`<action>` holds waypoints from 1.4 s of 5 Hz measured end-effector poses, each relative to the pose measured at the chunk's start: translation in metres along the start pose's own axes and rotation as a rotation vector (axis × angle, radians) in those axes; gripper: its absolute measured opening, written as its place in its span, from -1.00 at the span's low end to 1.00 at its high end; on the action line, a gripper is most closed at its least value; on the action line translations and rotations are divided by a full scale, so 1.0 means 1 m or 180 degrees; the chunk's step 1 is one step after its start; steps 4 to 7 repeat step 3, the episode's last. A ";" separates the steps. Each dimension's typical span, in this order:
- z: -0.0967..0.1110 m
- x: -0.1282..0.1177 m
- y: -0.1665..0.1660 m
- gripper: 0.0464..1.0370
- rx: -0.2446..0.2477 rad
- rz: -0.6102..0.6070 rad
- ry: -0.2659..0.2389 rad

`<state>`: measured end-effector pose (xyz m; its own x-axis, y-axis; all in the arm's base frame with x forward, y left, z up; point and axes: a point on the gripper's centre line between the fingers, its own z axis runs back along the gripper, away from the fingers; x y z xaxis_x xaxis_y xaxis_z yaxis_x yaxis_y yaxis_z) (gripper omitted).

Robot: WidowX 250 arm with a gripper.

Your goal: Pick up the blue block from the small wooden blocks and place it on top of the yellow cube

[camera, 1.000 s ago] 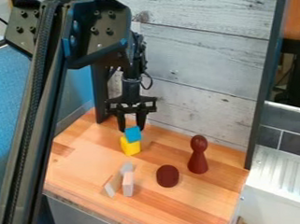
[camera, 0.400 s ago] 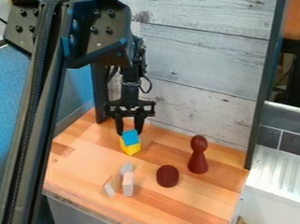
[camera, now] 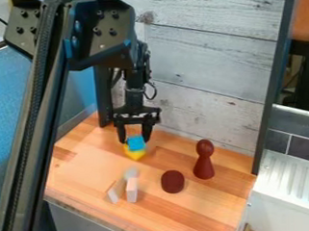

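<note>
The black gripper (camera: pixel 135 139) hangs at the back left of the wooden surface (camera: pixel 85 166), beside the grey plank wall. It is open around a blue cube (camera: pixel 136 143), one finger at each side. Directly under the blue cube is a yellow block (camera: pixel 135 155), partly hidden by it; whether the two touch cannot be made out.
A dark red peg-shaped figure (camera: pixel 203 159) stands upright at the right, with a dark red rounded piece (camera: pixel 173 181) nearer the front. Pale blocks (camera: pixel 132 189) are grouped near the front edge. A dark post (camera: pixel 266 100) borders the right side.
The gripper has come down, and the blue cube has lowered with it over the yellow block, covering more of it. The cube's angle has shifted slightly. The red pieces and pale blocks have stayed put.
</note>
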<state>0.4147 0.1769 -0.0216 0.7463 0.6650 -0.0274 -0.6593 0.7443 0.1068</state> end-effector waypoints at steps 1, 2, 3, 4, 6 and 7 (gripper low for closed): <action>-0.002 -0.003 -0.002 0.95 -0.0064 -0.0002 -0.0005; 0.029 -0.006 0.002 0.94 -0.0209 0.0025 -0.0283; 0.063 -0.014 0.018 0.93 -0.0444 0.0061 -0.0416; 0.063 -0.014 0.018 0.93 -0.0444 0.0061 -0.0416; 0.063 -0.014 0.018 0.93 -0.0444 0.0061 -0.0416; 0.063 -0.014 0.018 0.93 -0.0444 0.0061 -0.0416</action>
